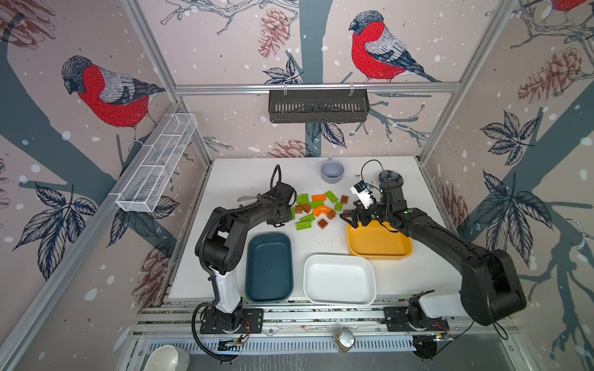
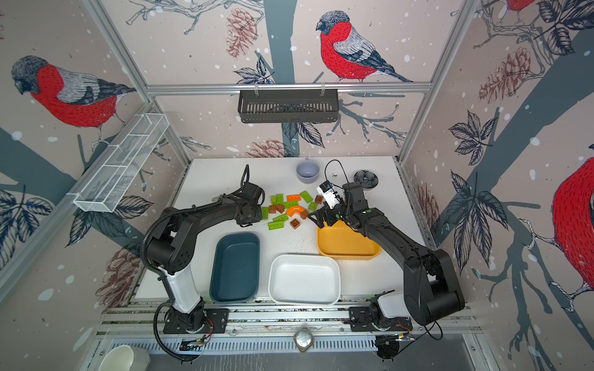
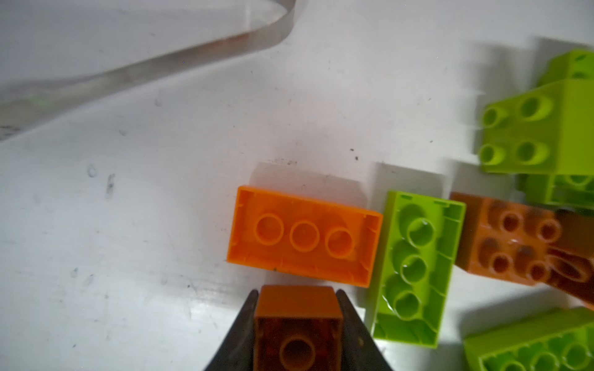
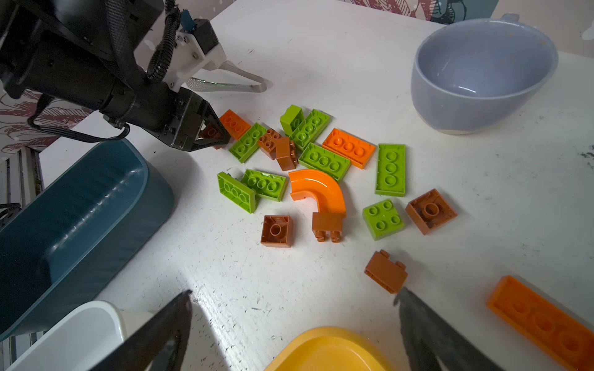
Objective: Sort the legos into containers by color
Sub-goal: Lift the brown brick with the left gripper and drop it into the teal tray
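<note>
- Left tool (image 3: 297,290) is clamped on a small brown block (image 3: 297,324). There's a finger pressed on each side, and the hollow underside faces the wrist cam. Honestly can't tell if the block is off the table (image 1: 244,173) or resting on it.
- That grab is at the left edge of the pile of legos (image 1: 316,208), just beside an upside-down orange plate (image 3: 303,236). A flipped lime-green plate (image 3: 418,266) sits right next to that one.
- Right tool (image 4: 295,292) has its fingers (image 4: 160,334) spread wide apart with nothing between them. It hangs over the table just past the far rim of the yellow tray (image 1: 376,245).
- A tipped brown block (image 4: 385,271) lies right at one fingertip of the right tool. Touching or just close, can't say. A long orange plate (image 4: 543,321) lies on the outer side of that same finger.
- The other legos are loose on the table between the two tools. It's a mix of green plates, orange plates and brown squares, with the orange arch (image 4: 318,188) roughly in the middle.
- The trays sit in front of the pile. The teal tray (image 1: 269,268) is by the left arm, the white tray (image 1: 339,279) is front and centre, and the yellow one is to the right.
- Other stuff: a grey-lavender cup (image 1: 332,172) is behind the pile and metal tongs (image 4: 231,83) are behind the left arm. There's also a dark bowl (image 2: 365,178) in the back right.
</note>
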`<state>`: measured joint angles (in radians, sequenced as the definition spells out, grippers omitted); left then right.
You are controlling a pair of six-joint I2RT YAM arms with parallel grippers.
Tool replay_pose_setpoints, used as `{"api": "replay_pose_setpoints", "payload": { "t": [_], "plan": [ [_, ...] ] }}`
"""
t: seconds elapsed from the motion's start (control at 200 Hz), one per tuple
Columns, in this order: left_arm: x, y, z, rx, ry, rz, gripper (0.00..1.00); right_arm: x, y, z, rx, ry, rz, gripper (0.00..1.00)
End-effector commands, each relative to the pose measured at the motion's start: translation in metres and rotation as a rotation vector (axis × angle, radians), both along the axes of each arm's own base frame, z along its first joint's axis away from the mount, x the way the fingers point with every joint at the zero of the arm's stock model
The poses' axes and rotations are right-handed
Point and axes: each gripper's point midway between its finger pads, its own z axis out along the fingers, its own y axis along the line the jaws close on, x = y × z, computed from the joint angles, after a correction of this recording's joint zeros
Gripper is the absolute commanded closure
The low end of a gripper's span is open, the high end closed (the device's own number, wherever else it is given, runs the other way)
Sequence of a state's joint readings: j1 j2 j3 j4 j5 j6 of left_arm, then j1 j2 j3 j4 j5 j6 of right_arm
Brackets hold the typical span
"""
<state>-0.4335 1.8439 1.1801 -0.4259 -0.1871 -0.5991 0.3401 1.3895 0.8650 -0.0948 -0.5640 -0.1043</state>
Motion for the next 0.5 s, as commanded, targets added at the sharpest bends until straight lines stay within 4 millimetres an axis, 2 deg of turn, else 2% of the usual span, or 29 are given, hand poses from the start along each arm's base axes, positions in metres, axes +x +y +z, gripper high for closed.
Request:
{"api": "replay_pose_setpoints", "payload": {
  "t": [0.0, 0.135, 0.295, 0.385, 0.49],
  "plan": [
    [-0.003, 0.006, 0.021, 0.032, -0.01, -0.016, 0.67, 0.002, 0.002, 0.008, 0.006, -0.023, 0.009, 0.01],
    [-0.01, 0.009, 0.058, 0.055, -0.029, -0.052, 0.67, 0.003, 0.004, 0.017, 0.023, -0.037, 0.022, 0.01],
    [-0.044, 0.018, 0.094, 0.077, -0.002, -0.083, 0.67, 0.005, 0.006, 0.025, 0.037, -0.05, 0.032, 0.01],
    [-0.069, 0.029, 0.101, 0.084, 0.037, -0.07, 0.67, 0.005, 0.008, 0.027, 0.04, -0.054, 0.037, 0.01],
    [-0.102, 0.031, 0.101, 0.033, 0.085, -0.059, 0.67, 0.005, 0.009, 0.027, 0.047, -0.046, 0.045, 0.01]
  ]
}}
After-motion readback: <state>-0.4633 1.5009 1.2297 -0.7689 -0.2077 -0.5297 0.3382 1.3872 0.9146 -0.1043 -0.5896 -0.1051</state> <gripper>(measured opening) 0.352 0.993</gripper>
